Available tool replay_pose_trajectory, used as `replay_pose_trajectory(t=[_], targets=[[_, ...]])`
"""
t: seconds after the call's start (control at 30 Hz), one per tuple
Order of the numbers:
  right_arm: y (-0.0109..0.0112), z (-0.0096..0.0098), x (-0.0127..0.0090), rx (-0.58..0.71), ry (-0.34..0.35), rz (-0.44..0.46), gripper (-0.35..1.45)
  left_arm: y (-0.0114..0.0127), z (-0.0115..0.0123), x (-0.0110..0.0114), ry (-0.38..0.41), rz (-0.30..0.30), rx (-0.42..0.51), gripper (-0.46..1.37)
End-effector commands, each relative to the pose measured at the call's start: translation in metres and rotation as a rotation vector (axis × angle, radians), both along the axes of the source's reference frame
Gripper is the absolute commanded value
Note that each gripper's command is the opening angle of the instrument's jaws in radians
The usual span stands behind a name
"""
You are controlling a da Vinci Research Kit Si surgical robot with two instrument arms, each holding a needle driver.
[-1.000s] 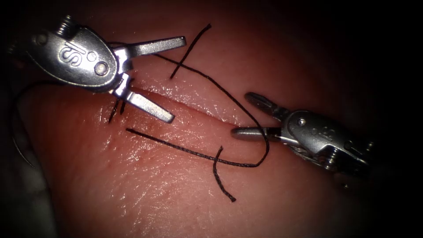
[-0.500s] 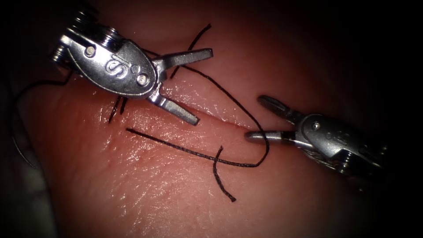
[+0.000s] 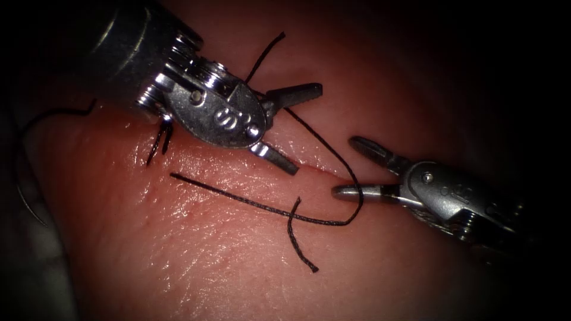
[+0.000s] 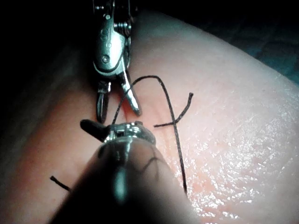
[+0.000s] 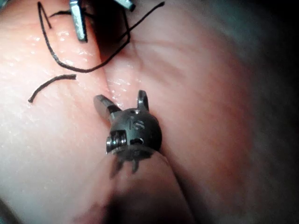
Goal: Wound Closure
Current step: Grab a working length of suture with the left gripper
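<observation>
Endoscope view: light's one tight pool in the centre, wet glints under it, fading to near-black all round the edges. Lower left there's a dull grey surface, too dim to say what it's made of. Left wrist view: black backdrop w/ a faint teal patch beyond, maybe cloth, can't tell.
</observation>
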State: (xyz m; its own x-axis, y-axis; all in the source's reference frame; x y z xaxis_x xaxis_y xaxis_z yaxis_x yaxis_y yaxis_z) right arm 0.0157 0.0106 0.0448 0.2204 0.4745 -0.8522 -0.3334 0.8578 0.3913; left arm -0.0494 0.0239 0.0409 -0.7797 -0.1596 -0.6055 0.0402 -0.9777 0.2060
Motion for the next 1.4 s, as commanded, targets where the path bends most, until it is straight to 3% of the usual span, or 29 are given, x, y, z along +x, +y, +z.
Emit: replay_pose_trajectory(t=[0.03,0.27,0.53,0.63,0.7,0.9,1.4], targets=[[0.0000,0.0000,0.0000,0.001,0.004,-0.007,1.28,0.0000,0.0001,0.0000,0.005,0.005,-0.005,0.69],[-0.0002,-0.0002,-0.0001,0.001,0.006,-0.009,1.28,-0.0002,0.0026,-0.0005,0.045,0.004,-0.017,0.66],[-0.0007,0.0000,0.0000,-0.004,0.007,-0.012,1.28,-0.0011,0.0051,-0.0018,0.037,0.018,-0.022,0.58],[-0.0010,0.0002,0.0000,-0.006,0.006,-0.015,1.29,-0.0011,0.0051,-0.0018,0.030,0.023,-0.020,0.32],[-0.0011,0.0002,0.0000,-0.007,0.006,-0.016,1.29,-0.0010,0.0050,-0.0017,0.028,0.025,-0.019,-0.35],[-0.0012,0.0002,0.0000,-0.006,0.006,-0.016,1.28,-0.0010,0.0049,-0.0014,0.029,0.060,0.005,-0.35],[-0.0010,0.0001,0.0003,-0.005,0.005,-0.013,1.28,-0.0011,0.0046,-0.0009,0.022,0.082,-0.003,-0.35]])
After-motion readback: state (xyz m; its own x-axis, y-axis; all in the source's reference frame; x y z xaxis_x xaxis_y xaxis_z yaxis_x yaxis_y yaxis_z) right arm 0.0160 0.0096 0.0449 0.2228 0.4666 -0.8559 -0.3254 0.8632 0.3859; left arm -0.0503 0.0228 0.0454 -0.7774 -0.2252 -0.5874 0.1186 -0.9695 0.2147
